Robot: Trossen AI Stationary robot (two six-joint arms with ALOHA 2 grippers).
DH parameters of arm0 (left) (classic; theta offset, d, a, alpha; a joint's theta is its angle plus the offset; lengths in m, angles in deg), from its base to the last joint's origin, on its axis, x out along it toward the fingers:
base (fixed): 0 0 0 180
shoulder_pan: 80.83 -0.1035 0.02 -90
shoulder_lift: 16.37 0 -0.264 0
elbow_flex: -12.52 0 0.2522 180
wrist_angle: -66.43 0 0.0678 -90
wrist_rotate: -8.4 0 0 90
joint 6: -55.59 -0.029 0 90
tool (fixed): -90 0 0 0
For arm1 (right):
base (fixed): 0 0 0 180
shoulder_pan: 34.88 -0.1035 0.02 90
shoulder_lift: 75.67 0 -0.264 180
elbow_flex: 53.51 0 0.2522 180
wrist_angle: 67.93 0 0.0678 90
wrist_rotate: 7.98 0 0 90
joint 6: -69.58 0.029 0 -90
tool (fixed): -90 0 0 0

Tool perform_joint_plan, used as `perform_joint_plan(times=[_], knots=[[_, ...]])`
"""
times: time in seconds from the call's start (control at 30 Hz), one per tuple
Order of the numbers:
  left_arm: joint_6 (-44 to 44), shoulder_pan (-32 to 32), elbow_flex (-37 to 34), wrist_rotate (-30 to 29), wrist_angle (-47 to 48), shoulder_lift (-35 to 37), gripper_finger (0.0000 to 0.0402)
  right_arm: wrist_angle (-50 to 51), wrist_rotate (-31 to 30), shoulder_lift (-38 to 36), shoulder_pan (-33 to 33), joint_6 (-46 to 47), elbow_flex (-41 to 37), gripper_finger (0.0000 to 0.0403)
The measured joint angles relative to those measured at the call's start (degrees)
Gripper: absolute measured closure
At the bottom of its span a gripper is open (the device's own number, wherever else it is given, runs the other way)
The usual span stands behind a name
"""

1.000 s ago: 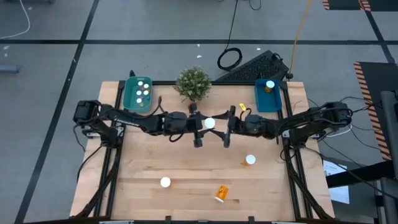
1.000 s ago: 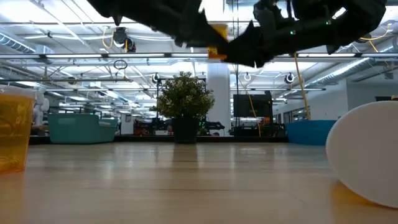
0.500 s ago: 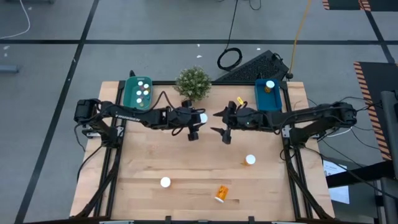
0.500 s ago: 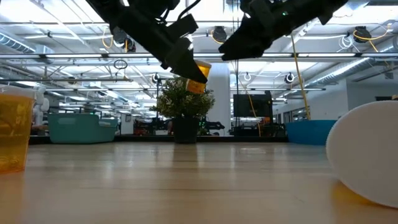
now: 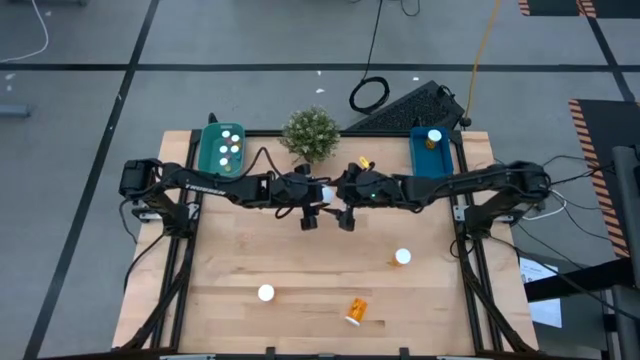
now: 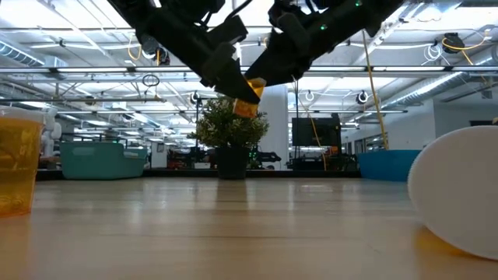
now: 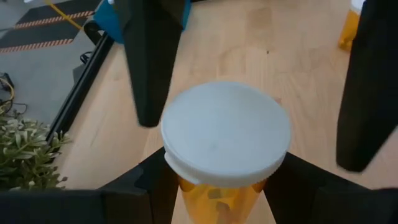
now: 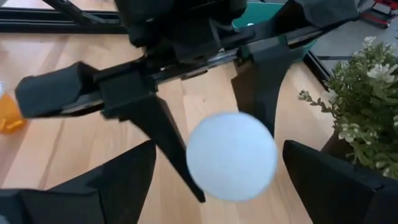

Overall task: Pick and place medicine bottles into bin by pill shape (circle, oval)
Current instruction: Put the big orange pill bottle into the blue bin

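a: the right tool (image 5: 346, 214) has slid in from half a second back and now faces the left tool (image 5: 310, 212) above the middle of the surface (image 5: 300, 270).

b: and the left tool is pinching an orange bottle (image 7: 225, 140) by its body, held up in the air near the plant (image 5: 311, 133).

a: right tool's fingers are spread either side of that smooth round white cap. looks like a handover, i'd judge.

b: clear orange plastic, pills inside. the blue bin (image 5: 433, 155) already holds one bottle; the green bin (image 5: 222, 150) holds several.
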Motion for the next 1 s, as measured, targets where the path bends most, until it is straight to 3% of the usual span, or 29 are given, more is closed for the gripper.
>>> perform_joint_plan(times=[0.47,0.83,1.0], knots=[[0.28,0.19,0.00,-0.01,1.17,0.07,0.0202,0.71,0.28,0.17,0.22,-0.89,0.65,0.0112],[0.23,0.34,0.00,0.00,-0.27,0.07,0.0202,0.66,0.45,0.13,0.24,-1.12,0.65,0.0124],[0.23,0.34,0.00,0.00,-0.30,0.07,0.0202,0.81,0.48,0.13,0.24,-1.09,0.63,0.0158]])
